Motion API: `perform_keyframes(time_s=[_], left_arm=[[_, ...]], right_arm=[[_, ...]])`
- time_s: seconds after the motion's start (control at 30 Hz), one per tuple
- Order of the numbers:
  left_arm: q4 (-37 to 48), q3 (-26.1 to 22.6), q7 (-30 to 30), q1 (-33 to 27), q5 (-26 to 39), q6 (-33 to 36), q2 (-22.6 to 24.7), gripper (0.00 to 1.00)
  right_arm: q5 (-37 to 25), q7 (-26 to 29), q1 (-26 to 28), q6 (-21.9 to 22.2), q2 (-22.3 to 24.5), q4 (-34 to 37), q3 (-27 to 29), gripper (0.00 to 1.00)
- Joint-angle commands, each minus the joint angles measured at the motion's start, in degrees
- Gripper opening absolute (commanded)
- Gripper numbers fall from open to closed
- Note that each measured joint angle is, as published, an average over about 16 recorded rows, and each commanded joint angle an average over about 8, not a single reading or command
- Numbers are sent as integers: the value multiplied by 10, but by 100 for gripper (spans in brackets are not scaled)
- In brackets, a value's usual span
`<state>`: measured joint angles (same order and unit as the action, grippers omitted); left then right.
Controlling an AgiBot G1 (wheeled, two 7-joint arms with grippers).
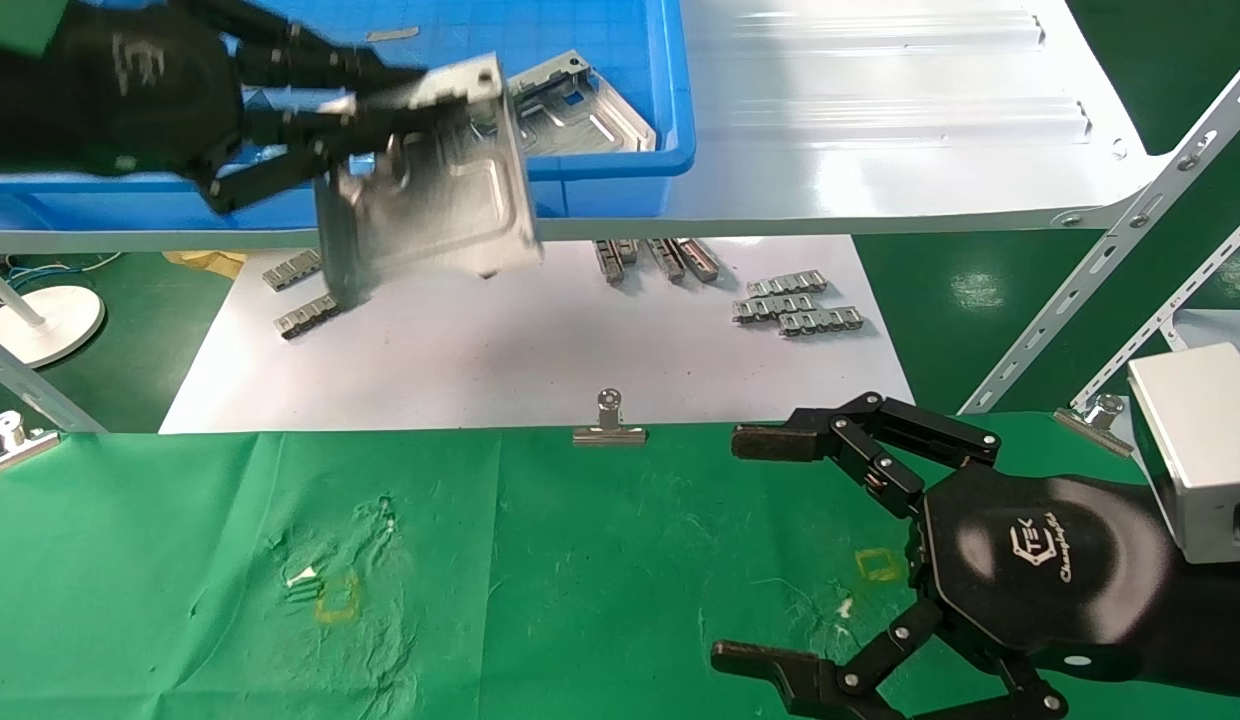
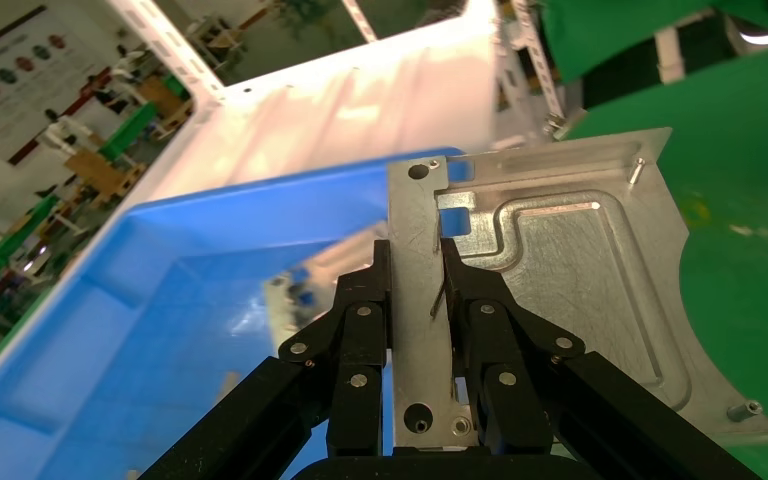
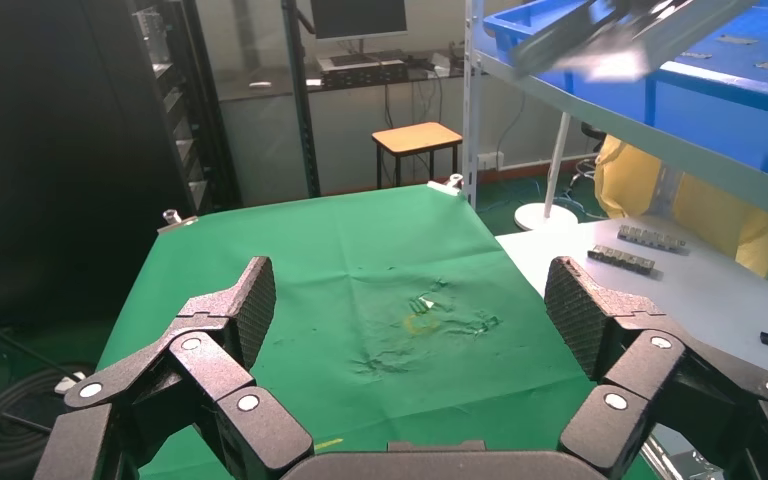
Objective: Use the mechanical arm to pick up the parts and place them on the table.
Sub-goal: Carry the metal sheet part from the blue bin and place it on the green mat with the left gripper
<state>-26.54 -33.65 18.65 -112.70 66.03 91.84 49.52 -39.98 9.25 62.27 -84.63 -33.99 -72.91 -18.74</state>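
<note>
A silver-grey sheet-metal part [image 1: 430, 190] is being pinched along one edge by the left mechanical arm's gripper [image 1: 365, 120], whose black fingers [image 2: 360, 330] are being pressed together on either side of the plate. The part is being held in the air, hanging tilted just beyond the fingertips, in front of the rim of a blue bin [image 1: 620, 165] that is resting on a glossy white shelf [image 1: 880, 110]. Further into the bin, past the gripper, another part of the same kind [image 1: 580, 105] is lying on the bin floor. Below the held plate, a matte white board [image 1: 540, 350] is carrying small grey link strips [image 1: 795, 305].

The right mechanical arm's gripper [image 1: 780, 555] is being held well above the table [image 1: 530, 570], its jointed fingers [image 3: 235, 310] being spread wide with nothing between them. Under and ahead of that open pincer, wrinkled green cloth is showing, marked with a yellow square outline [image 1: 878, 565]. A metal clip [image 1: 608, 425] is gripping the cloth's far edge, well to the side of the right gripper.
</note>
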Motion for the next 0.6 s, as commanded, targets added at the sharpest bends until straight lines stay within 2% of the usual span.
perform_keyframes(time_s=[0.03,0.17,0.3,0.43,0.6], left_arm=[[-39,-12,1,20,-23,0,-19,0],[-101,-55,22,61,-43,-2,-59,0],[-136,-106,71,94,-37,-4,-86,0],[-126,-150,116,118,-31,-6,-95,0],[-68,-186,161,146,-35,-12,-90,0]], right_arm=[[0,0,0,0,0,0,0,100],[0,0,0,0,0,0,0,100],[0,0,0,0,0,0,0,100],[0,0,0,0,0,0,0,100],[0,0,0,0,0,0,0,100]])
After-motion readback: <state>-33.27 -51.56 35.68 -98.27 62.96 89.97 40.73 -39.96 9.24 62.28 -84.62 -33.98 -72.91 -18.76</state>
